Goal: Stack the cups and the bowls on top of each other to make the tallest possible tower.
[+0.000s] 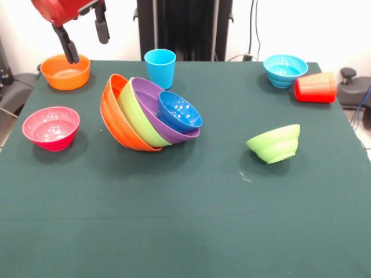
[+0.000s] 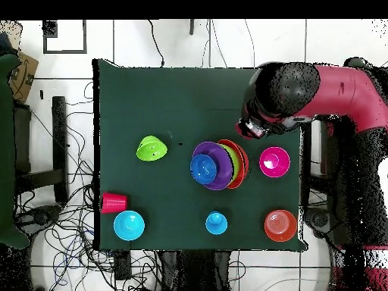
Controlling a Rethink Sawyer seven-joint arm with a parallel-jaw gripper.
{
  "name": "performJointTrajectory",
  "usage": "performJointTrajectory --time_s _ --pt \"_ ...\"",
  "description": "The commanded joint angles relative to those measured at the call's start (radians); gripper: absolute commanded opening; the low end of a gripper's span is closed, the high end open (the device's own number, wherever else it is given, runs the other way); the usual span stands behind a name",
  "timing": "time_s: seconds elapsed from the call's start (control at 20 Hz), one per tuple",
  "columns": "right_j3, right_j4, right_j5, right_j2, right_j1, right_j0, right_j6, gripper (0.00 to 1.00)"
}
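Nested bowls point(image 1: 148, 113) lean tilted on the counter point(image 1: 185, 220), light, glossy, likely slippery, best taken by a rim; tool point(image 1: 86, 37) hangs open, empty.

I'm in a robotics lab, by the look of it: my table point(image 1: 174, 231) has a dark green cloth, loose cables point(image 2: 64, 227) sprawl over the white tiled floor point(image 2: 151, 45), my black pedestal point(image 1: 184, 26) stands at the table's edge, & a cardboard box point(image 2: 23, 72) sits off to one side.
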Motion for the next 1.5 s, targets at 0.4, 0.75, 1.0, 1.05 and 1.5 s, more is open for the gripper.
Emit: performJointTrajectory --time_s 0.4,0.75,1.0,1.05,1.5 --pt "0.076 0.04 -0.156 -0.017 0.061 0.05 0.071 1.0" --pt "0.063 0.024 -0.181 -0.029 0.065 0.058 0.036 1.0" --pt "0.069 0.005 -0.224 -0.032 0.067 0.055 0.019 1.0" --pt "0.07 0.001 -0.23 -0.034 0.068 0.056 0.019 1.0" --pt "0.045 -0.026 -0.242 -0.051 0.097 0.067 0.0 1.0"
